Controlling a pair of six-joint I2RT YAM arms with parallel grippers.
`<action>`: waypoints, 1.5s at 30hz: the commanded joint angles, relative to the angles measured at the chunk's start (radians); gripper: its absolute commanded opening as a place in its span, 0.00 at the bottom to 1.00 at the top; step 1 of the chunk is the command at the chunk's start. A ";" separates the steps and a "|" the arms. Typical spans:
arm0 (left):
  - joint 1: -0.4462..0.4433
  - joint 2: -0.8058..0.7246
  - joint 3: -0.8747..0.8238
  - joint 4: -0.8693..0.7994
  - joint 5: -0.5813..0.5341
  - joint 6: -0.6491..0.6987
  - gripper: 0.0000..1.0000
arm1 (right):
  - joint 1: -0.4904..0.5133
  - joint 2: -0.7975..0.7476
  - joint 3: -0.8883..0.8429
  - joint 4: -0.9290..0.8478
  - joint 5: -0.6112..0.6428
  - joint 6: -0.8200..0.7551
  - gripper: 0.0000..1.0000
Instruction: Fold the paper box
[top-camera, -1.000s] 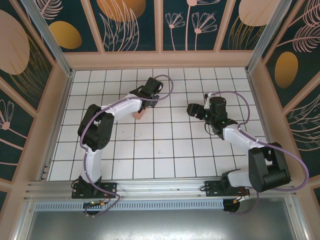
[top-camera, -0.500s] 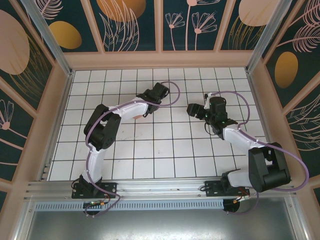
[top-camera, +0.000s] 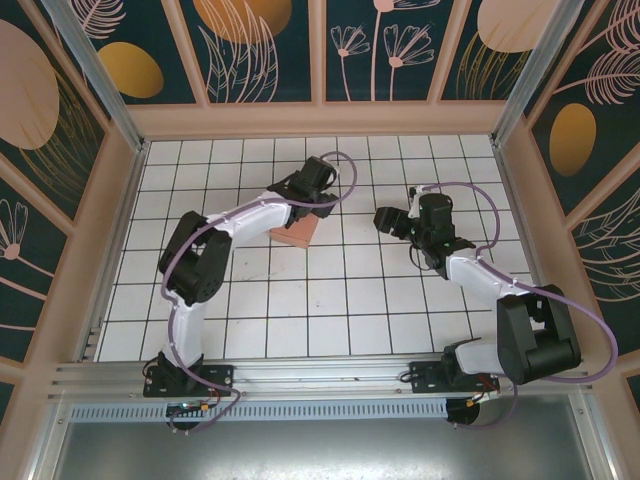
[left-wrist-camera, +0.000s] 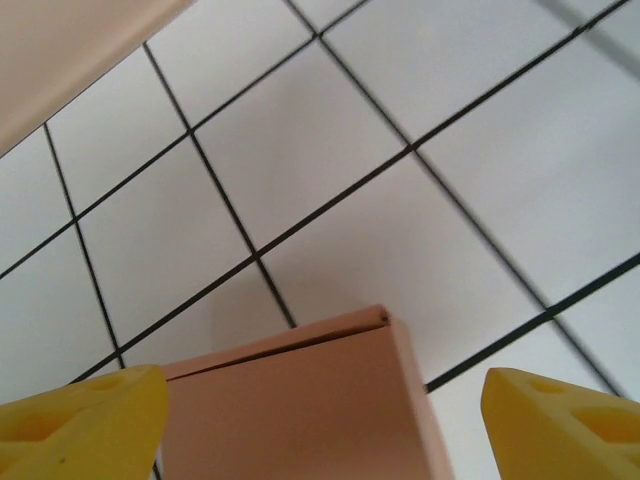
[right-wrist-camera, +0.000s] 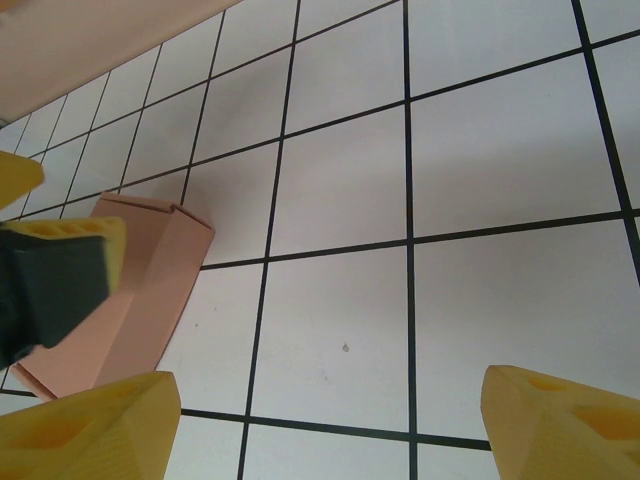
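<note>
Hovering our left gripper (left-wrist-camera: 322, 425), jaws spread wide, with the folded paper box (top-camera: 292, 233) at its 6 o'clock and our right gripper (right-wrist-camera: 322, 425) open and empty at the box's 3 o'clock, we risk unheld flaps springing apart.

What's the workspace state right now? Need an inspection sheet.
Surface: white tiled table, black grid lines, looks clean.
Job's things: paper box, folded, lying flat on the tiles.
Clutter: nothing seen.
Grippers: left gripper open, a finger either side of the box; right gripper open over bare tiles, holding nothing.
Cables: purple cable looped along each arm, not lying on the box.
Surroundings: panelled walls with a plant pattern on three sides; metal rail at the near edge.
</note>
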 joint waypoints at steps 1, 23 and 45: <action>0.067 -0.134 -0.074 0.103 0.167 -0.121 0.84 | -0.018 -0.021 0.024 0.033 0.018 -0.026 0.79; 0.571 -0.753 -1.033 0.841 0.052 -0.083 0.99 | -0.315 0.157 -0.395 0.983 0.348 -0.290 0.99; 0.684 -0.545 -1.215 1.300 0.237 -0.144 0.99 | -0.330 0.226 -0.445 1.137 0.204 -0.331 0.99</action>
